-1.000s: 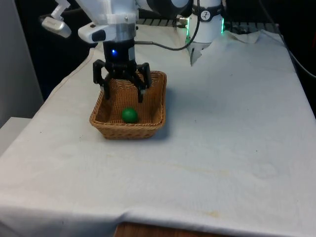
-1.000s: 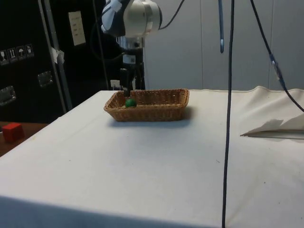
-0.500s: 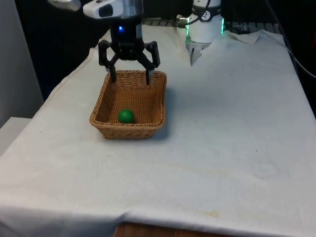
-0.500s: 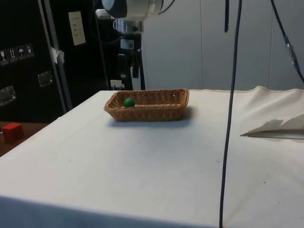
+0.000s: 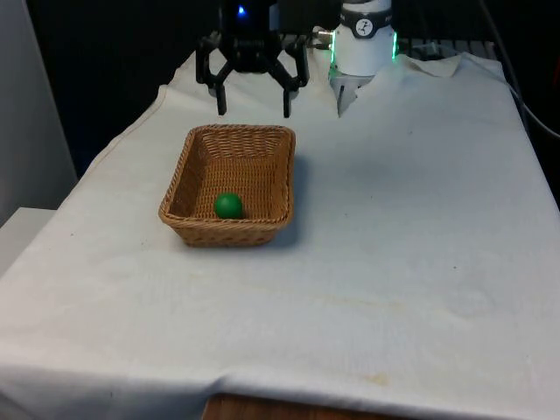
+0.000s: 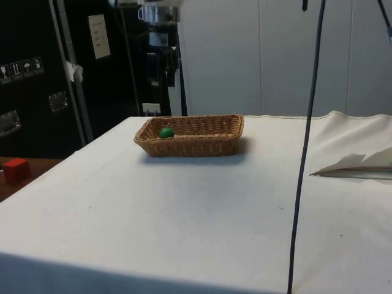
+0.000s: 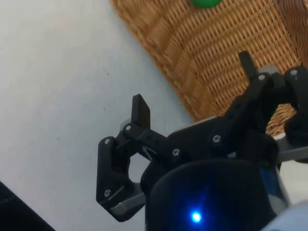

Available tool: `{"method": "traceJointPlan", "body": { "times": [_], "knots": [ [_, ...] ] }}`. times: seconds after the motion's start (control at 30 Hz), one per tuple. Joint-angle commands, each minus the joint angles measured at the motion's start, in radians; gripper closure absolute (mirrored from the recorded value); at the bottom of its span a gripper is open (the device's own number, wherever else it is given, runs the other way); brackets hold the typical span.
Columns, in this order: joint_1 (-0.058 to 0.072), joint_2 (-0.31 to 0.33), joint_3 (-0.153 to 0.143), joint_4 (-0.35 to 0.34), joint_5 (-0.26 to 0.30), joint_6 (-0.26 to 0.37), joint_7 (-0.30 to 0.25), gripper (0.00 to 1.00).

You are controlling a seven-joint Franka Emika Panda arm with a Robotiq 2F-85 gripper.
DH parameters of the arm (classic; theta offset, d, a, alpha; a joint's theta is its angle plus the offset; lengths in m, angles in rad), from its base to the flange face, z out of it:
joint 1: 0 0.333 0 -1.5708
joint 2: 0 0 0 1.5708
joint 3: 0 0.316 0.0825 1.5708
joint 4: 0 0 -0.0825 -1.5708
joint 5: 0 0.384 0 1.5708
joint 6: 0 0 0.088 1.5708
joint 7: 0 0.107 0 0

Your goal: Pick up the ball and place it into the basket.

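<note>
- Ball (image 5: 228,206), small and green, lies inside the basket (image 5: 194,154), on its floor near the end wall that faces away from the robot; in the side view the ball (image 6: 166,132) peeks over the rim at the basket's (image 6: 202,143) left end.
- Basket is a shallow rectangular wicker one, light brown, sitting flat on the bench (image 5: 411,236) towards the front view's left; nothing but the ball shows inside it.
- Gripper (image 5: 253,110) hangs in the air high above the ball's end of the basket, well apart from the ball, its two black fingers spread wide with nothing between them.
- In the wrist view the gripper (image 7: 195,86) has one fingertip over the white cloth and the other over the wicker weave (image 7: 226,57), with the ball (image 7: 206,3) at the picture's edge.
- Bench carries a white cloth with a folded-up edge (image 6: 355,165) at the side view's right.
- Red block (image 6: 15,169) sits on a low brown surface beside the bench at the side view's left, before dark cabinets (image 6: 37,73).
</note>
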Motion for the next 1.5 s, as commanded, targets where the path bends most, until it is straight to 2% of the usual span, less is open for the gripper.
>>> {"method": "traceJointPlan", "body": {
  "times": [0.0, 0.2, 0.23, 0.27, 0.5, 0.53, 0.57, 0.83, 0.87, 0.9, 0.97, 1.13, 1.17, 1.2, 1.47],
  "knots": [
    [0.017, -0.012, -0.010, -0.007, -0.022, -0.003, 0.017, 0.00],
    [0.030, -0.061, 0.007, -0.010, -0.092, -0.026, 0.065, 0.00],
    [0.015, -0.052, 0.015, -0.005, -0.072, -0.023, 0.049, 0.00],
    [0.032, -0.069, 0.011, -0.011, -0.103, -0.030, 0.073, 0.00],
    [0.040, -0.128, 0.049, -0.030, -0.172, -0.047, 0.119, 0.00],
    [0.028, -0.121, 0.056, -0.024, -0.157, -0.047, 0.106, 0.00],
    [0.040, -0.135, 0.054, -0.034, -0.178, -0.047, 0.123, 0.00],
    [0.040, -0.184, 0.096, -0.064, -0.214, -0.051, 0.142, 0.00],
    [0.030, -0.178, 0.101, -0.058, -0.199, -0.052, 0.130, 0.00],
    [0.039, -0.189, 0.099, -0.067, -0.216, -0.051, 0.142, 0.00],
    [0.040, -0.197, 0.108, -0.074, -0.219, -0.051, 0.143, 0.00],
    [0.038, -0.215, 0.128, -0.091, -0.225, -0.052, 0.141, 0.00],
    [0.030, -0.212, 0.137, -0.088, -0.213, -0.053, 0.130, 0.00],
    [0.037, -0.220, 0.136, -0.096, -0.226, -0.052, 0.139, 0.00],
    [0.036, -0.234, 0.172, -0.110, -0.226, -0.053, 0.124, 0.00]
  ]
}}
